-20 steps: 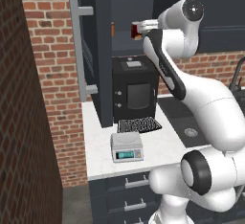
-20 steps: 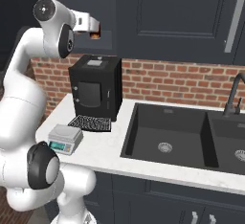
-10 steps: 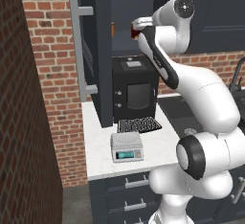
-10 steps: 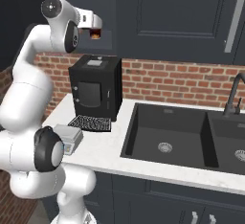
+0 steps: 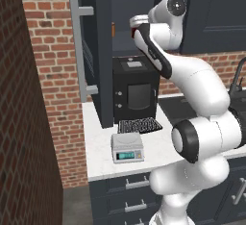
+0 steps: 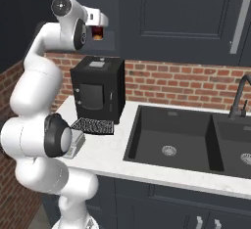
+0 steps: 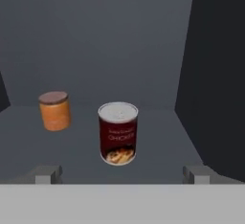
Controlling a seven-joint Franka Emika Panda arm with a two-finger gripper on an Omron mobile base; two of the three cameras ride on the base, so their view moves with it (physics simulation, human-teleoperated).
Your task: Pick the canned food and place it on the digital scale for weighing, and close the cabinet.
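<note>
My gripper (image 7: pixel 122 175) was spread wide and held nothing; its two grey fingertips (image 7: pixel 44 174) stood at either side of the hand view, with the can (image 7: pixel 118 133) upright between and beyond them, not yet touched. The can stood on the smooth grey shelf (image 7: pixel 158 137) inside the open cabinet (image 5: pixel 96 51), near the shelf's front. An orange jar (image 7: pixel 54 110) with a brown lid stood apart from it, farther back and to one side.

I judged the can to be rigid metal, a plain cylinder with a flat silvery top and a dark red printed label, moderately heavy if full. Its wall looked smooth and probably a little slippery, so I thought the best hold was across the middle of the body, fingers on opposite sides, well below the rim. It should not crush or bend under a firm squeeze.

Below, the scale (image 5: pixel 127 147) sat on the pale stone counter (image 5: pixel 98 152), a low white square with a flat top and a teal display, just in front of a black ribbed mat (image 5: pixel 139 125) and a black boxy appliance (image 5: pixel 135 90). The cabinet door stood open, its long grey bar handle (image 5: pixel 76 46) facing out.
</note>
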